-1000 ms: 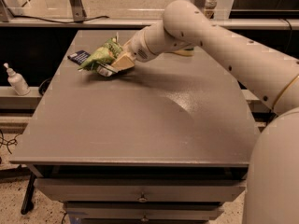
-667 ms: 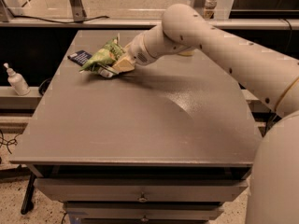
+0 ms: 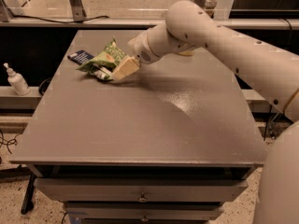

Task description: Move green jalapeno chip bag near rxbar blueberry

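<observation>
Change since before: the gripper has opened and let go of the bag; the gripper (image 3: 125, 68) and the green jalapeno chip bag (image 3: 103, 59) stay at the same far-left place on the table (image 3: 140, 129).
Arm pose: the white arm (image 3: 224, 45) comes in from the right edge, goes up to a round elbow at the far side, then bends down and to the left towards the bag.
Gripper: it is low over the table top, pointing left and a little to the near side, and it is wide open at the right edge of the green jalapeno chip bag.
Green jalapeno chip bag: crumpled, lying tilted at the far-left part of the table, its right side by the gripper.
Rxbar blueberry (image 3: 80, 56): flat on the table, just beside the bag on its far-left side, close to the left table edge; I cannot tell if they touch.
Surface: grey, matt table top, with drawers (image 3: 140, 190) under its near edge.
Room: a white pump bottle (image 3: 17, 80) stands on a low ledge at the left of the table; a black cable (image 3: 46, 18) lies on the light floor beyond the far edge.
</observation>
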Controlling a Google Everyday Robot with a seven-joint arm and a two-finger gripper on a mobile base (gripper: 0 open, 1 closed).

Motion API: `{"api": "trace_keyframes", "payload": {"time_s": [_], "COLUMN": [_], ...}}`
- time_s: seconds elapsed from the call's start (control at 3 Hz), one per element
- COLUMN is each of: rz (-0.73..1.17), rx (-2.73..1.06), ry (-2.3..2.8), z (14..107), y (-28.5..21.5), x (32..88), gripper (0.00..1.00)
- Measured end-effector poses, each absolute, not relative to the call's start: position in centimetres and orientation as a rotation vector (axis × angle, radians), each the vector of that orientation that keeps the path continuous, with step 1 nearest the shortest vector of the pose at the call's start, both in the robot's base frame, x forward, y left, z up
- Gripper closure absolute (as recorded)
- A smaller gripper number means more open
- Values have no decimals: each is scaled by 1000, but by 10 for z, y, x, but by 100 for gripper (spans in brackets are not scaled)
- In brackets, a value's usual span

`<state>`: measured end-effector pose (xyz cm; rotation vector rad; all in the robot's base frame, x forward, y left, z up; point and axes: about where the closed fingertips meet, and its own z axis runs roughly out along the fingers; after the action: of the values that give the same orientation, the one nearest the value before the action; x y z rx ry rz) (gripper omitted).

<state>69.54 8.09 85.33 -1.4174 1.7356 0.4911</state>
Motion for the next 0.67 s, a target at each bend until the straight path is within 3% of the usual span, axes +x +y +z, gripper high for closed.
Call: {"api": "trace_keyframes", "payload": {"time_s": [0.67], "rz": [590], "rx": [-1373], "ry": [1627], "z": [919], "y": [61], "x": [647], "gripper": [0]}}
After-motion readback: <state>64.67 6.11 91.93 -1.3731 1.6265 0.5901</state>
